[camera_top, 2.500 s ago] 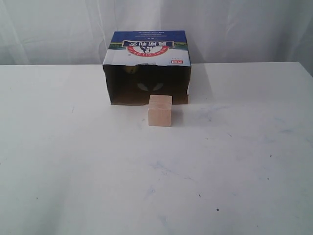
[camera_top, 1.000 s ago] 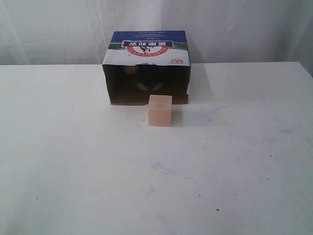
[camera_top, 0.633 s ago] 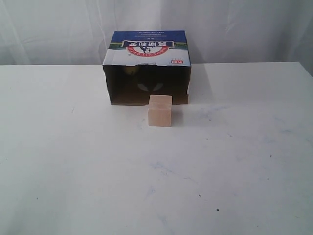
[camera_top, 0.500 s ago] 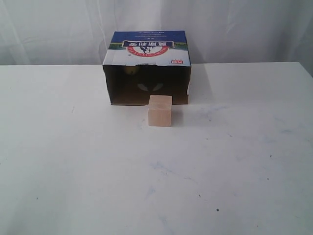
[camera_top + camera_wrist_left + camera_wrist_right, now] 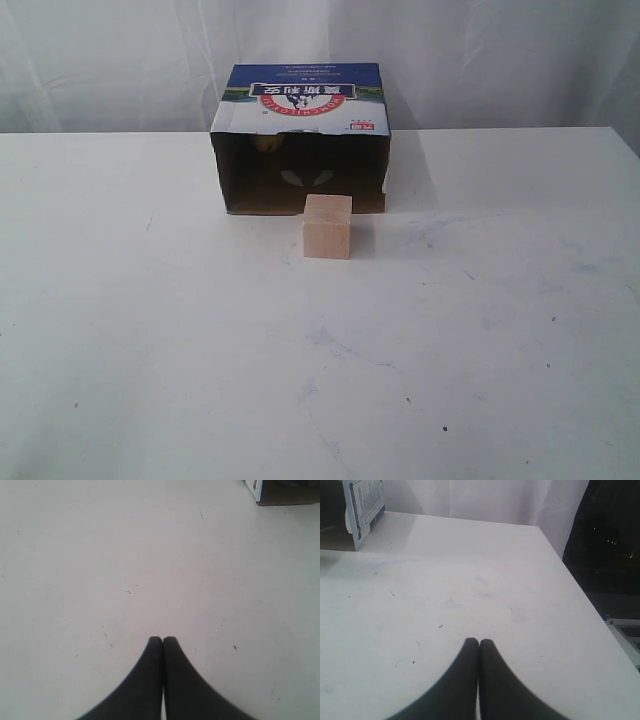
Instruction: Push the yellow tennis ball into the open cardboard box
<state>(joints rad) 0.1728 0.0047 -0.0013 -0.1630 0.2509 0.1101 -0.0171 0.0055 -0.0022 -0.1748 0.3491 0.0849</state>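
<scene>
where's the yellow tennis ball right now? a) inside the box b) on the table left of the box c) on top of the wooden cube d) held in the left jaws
A: a patch of the yellow tennis ball shows in the dark inside of the open cardboard box; the wooden cube has nothing on top.

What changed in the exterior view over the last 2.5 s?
Nothing visibly changed. The yellow tennis ball sits inside the open cardboard box, toward its left side, and the wooden cube stands in front of the opening, both as before. No arm shows in the exterior view. In the wrist views, the left gripper and right gripper are shut.
</scene>
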